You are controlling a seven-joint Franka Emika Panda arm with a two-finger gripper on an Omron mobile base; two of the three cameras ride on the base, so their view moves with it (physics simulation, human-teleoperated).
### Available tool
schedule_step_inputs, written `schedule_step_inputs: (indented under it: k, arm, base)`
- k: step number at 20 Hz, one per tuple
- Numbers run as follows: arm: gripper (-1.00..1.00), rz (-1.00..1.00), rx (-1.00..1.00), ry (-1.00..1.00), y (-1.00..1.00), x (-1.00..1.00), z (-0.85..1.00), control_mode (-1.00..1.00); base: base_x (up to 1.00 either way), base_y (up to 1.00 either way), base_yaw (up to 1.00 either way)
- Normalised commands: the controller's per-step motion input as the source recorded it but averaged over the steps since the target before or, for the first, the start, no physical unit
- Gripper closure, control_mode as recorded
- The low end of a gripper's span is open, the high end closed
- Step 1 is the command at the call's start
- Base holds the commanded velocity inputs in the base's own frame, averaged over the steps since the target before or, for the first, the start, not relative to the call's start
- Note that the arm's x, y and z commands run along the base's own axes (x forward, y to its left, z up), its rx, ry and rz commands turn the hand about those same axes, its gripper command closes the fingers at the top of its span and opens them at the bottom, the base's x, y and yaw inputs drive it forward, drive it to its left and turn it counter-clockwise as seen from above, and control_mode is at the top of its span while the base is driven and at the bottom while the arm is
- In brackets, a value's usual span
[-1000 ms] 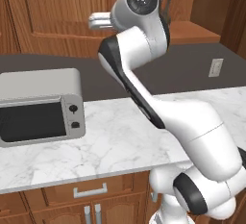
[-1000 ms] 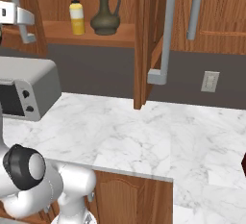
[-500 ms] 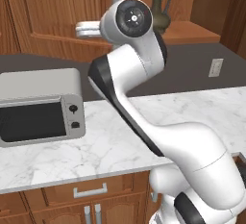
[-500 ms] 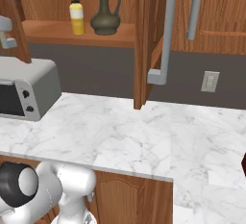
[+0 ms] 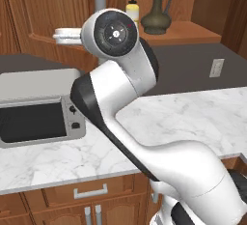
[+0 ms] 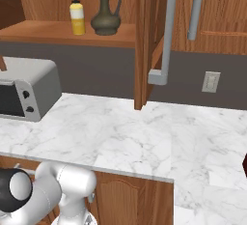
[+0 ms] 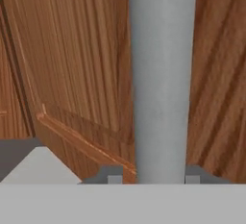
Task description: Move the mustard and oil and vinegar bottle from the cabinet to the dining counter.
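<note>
Clearly the gripper [image 7: 146,180] is clamped on the left door's grey bar handle [image 7: 161,74]. On the cabinet [image 6: 67,31] shelf, far back, the mustard [image 6: 76,16] stands just left of the oil and vinegar bottle [image 6: 105,14]. Glass flask likely heavy, slippery, breakable: take its narrow neck; the mustard looks light, squeezable.

A small yellow squeeze bottle of mustard [image 6: 76,19] with a dark nozzle is stood upright on the reddish-brown wooden cabinet's shelf [image 6: 58,32]. A dark olive round-bellied flask with a handle [image 6: 106,14] is seen upright just beside it.
</note>
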Motion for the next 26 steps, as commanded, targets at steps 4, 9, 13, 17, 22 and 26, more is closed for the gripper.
schedule_step_inputs:
  k: [4,9,13,17,22,26]
  arm:
    - [1.0,-0.01,0.03,0.0,0.56,-0.26,-0.07,-1.0]
    - [-1.0,-0.02,0.0,0.0,0.32,-0.08,-0.22,-1.0]
    - [-1.0,-0.04,0.03,0.0,-0.1,-0.42,-0.12,-1.0]
    - [-1.0,-0.02,0.14,0.0,-0.02,-0.73,0.0,-1.0]
    - [-1.0,0.0,0.2,0.0,-0.25,-0.68,0.04,-1.0]
    - [-1.0,0.01,0.32,0.0,-0.69,-0.44,0.0,-1.0]
  base:
    - [0.0,0.0,0.0]
    - [0.0,0.0,0.0]
    - [0.0,0.0,0.0]
    - [0.0,0.0,0.0]
    - [0.0,0.0,0.0]
    - [0.0,0.0,0.0]
